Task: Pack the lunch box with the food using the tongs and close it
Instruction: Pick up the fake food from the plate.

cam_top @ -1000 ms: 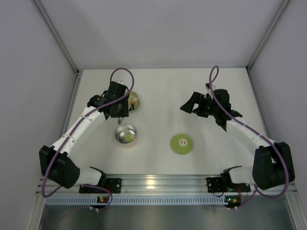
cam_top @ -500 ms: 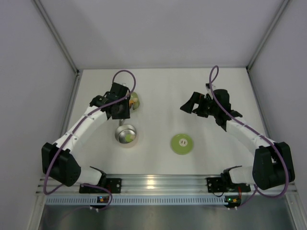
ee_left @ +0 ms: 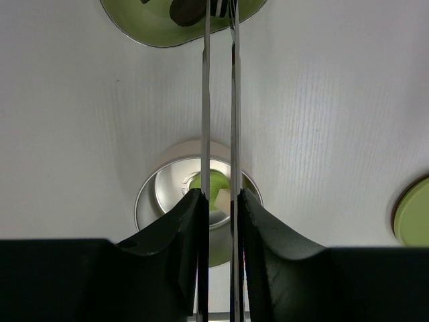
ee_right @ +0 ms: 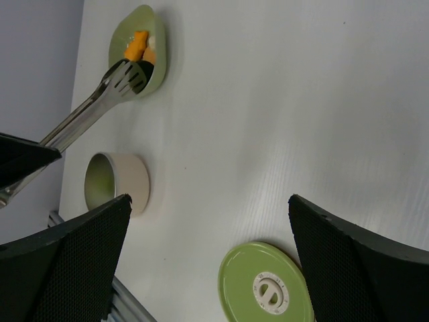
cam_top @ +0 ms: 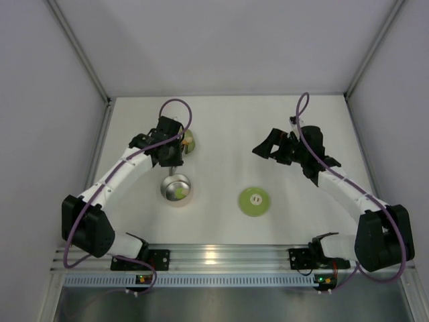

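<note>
My left jaws now squeeze the tongs (ee_left: 205,100) tighter in the far dish (ee_left: 137,23), likely pinching food (ee_left: 188,9); right jaws stay open.

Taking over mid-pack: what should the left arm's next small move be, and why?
Probably squeeze the tongs shut on the dark piece and lift it. The left gripper holds the tongs with their tips at the dish, beside that piece, and the lunch box stands open with a yellow-green piece visible inside.
</note>
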Motion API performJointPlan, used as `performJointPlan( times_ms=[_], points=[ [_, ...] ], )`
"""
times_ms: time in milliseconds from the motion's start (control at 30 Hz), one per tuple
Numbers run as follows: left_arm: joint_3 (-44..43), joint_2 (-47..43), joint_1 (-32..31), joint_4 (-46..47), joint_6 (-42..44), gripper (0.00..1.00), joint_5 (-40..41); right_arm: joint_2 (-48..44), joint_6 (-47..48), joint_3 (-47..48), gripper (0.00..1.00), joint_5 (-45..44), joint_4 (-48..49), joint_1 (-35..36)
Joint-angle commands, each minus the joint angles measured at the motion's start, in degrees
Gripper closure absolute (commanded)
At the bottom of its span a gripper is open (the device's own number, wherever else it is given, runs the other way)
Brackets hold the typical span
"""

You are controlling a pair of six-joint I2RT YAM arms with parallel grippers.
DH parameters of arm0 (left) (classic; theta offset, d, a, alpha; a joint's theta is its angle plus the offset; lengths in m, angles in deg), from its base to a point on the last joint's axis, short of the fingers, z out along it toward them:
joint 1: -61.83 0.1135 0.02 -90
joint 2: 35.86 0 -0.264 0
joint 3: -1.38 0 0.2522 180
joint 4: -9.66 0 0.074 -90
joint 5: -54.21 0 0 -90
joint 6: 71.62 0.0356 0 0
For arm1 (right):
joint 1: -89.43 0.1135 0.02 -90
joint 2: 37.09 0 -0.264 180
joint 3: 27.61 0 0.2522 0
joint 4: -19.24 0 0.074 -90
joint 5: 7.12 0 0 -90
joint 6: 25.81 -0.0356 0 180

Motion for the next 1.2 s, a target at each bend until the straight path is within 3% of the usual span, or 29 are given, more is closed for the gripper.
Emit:
performJointPlan(
  times_ms=[0,300,1167],
  points=[
    [0.2,0.3,-0.1,3.1,-0.1,0.76,-0.2,-2.1,-0.2,-0.2,0.01,-0.2,1.2,0.9],
    [-2.3,-2.0,-0.1,1.6,0.4,0.84,-1.3,-1.3,-0.6,5.9,0.0,1.7,-2.3,0.9],
    [-4.2,-9.6,-0.1,-2.7,2.6,0.85,-0.6,2.0,-4.0,14.0,0.01,6.3,-2.9,-0.4]
  ],
)
